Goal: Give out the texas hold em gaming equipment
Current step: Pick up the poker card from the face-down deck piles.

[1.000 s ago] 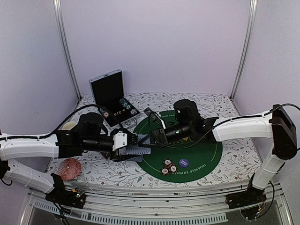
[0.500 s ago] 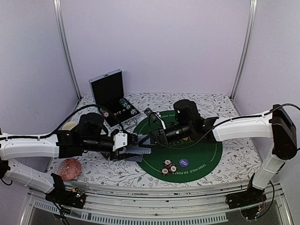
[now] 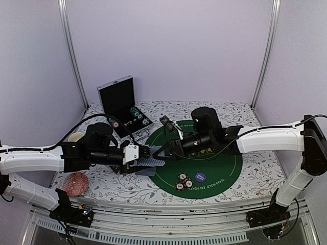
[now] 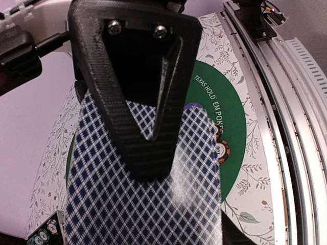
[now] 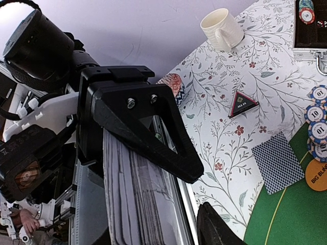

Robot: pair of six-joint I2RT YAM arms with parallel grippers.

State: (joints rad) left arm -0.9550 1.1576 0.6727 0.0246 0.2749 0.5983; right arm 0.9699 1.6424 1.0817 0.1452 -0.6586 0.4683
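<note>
Left jaws are clamping the deck of playing cards over the left edge of the green mat. One black ribbed finger, triangular with a hollow centre, is lying flat on the top card. Its partner is hiding beneath the deck. Card backs are showing a tight blue-and-white diamond lattice. Right jaws are standing partly apart just beside the deck, and I cannot see anything pinched between the tips. From that wrist the deck edge is reading only as a blurred grey stack of layers.

Near side: a small cluster of poker chips with striped rims is lying on the mat, a purple button just beside it. A red patterned round object is sitting on the floral bench to the left.

Middle: a single card is lying face down at the mat's rim. A black triangular marker is resting near it on the cloth, its lettering reading "ALL IN". A row of chips and an orange button are being cut off by the frame edge.

Far: a cream mug is standing upright. A dark case is sitting open, its contents too small to sort.
</note>
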